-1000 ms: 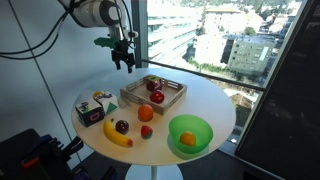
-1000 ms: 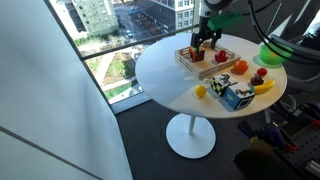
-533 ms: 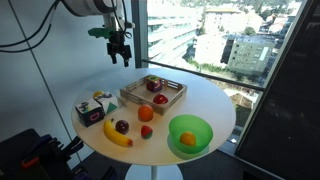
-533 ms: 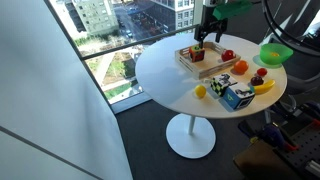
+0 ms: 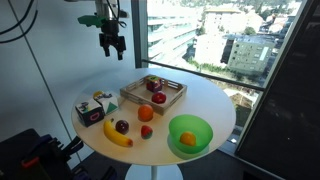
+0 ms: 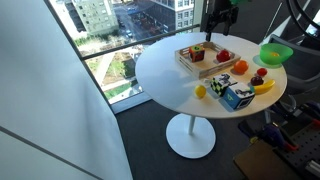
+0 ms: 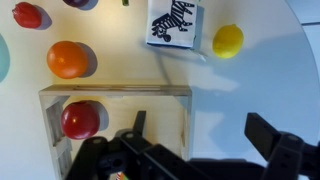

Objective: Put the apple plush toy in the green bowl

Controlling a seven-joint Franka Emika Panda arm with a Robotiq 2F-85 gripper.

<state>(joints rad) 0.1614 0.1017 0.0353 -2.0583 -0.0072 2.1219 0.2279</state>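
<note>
We can read no words, numbers or brand names in any view. The clearest print we make out is a black-and-white zebra drawing on the white top face of the small square picture block (image 7: 175,22), seen in the wrist view, with no legible lettering.

The bowl (image 5: 201,127) is lime-green, the apple plush toy (image 5: 157,98) red, the box (image 7: 173,22) zebra-printed.

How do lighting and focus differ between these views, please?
In an exterior view, bright windows backlight the black pincer. In the wrist view, the pincer looks dark and soft, the round white table nearly washed out, and the round orange fruit casts a soft shadow.
</note>
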